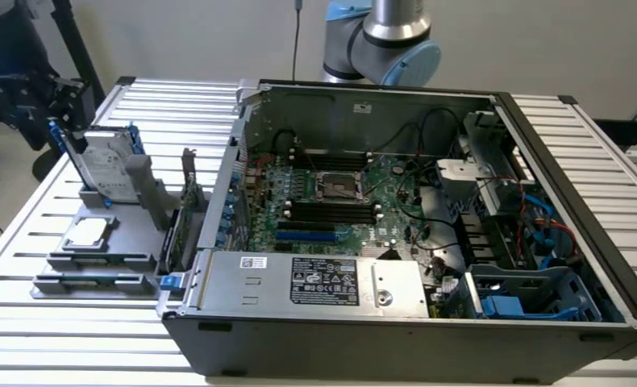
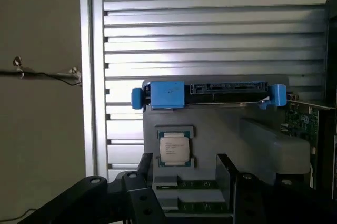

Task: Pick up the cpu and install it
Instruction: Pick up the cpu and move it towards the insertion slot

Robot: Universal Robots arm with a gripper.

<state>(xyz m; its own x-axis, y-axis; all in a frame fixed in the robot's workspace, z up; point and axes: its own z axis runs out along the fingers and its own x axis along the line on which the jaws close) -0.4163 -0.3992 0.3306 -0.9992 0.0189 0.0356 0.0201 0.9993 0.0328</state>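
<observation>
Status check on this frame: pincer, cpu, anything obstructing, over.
Open pincer, holding nothing. Flat cpu in grey holder, not yet picked. Upright hard drive beside it; nothing between pincer and cpu.

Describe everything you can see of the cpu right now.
The cpu is a small, thin square chip with a silver-grey metal top bearing faint dark print and a green rim. It lies flat, top up, in a recess of the grey holder on the slatted table, near the blue-framed hard drive. Only the holder touches it; not yet picked up.
</observation>
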